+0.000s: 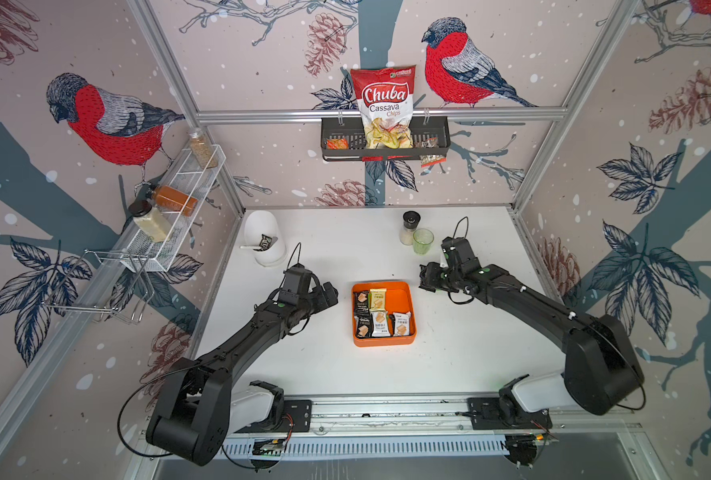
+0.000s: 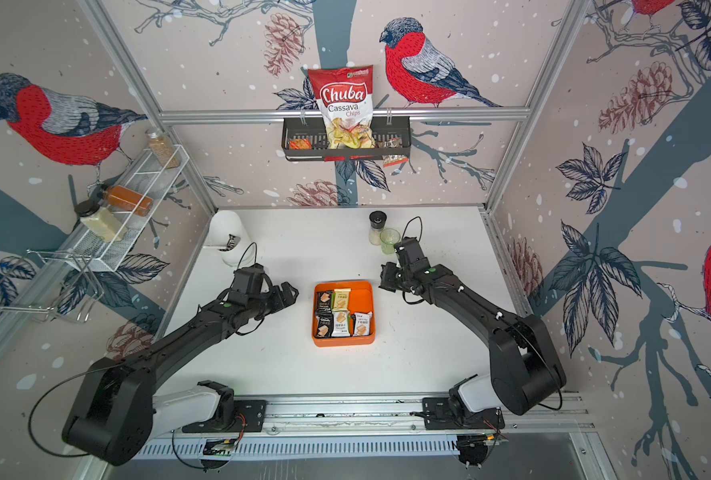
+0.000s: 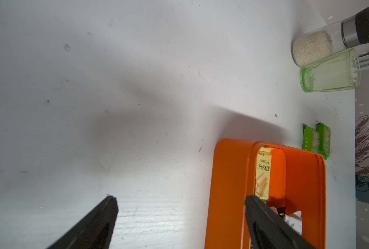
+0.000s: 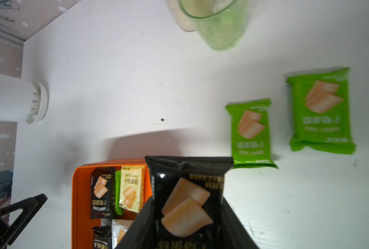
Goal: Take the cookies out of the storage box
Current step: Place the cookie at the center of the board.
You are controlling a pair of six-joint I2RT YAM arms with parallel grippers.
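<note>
I'm reading "Chuba Cassava Chips" on the red-and-white chips bag in both top views. Through the left wrist camera I'm making out "DRYCAKE" above 干焙蛋糕 on the pale yellow cookie packet in the storage box. Lettering on the black cookie packet is coming through too blurred.

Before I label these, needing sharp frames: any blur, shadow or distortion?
Right wrist view: the flat green biscuit packets look smeared, the green translucent cup soft. Left wrist view: crisp, a broad grey shadow beside the shallow orange plastic tray. Both top views: sharp, wide-angle splays the aluminium frame bars.
</note>
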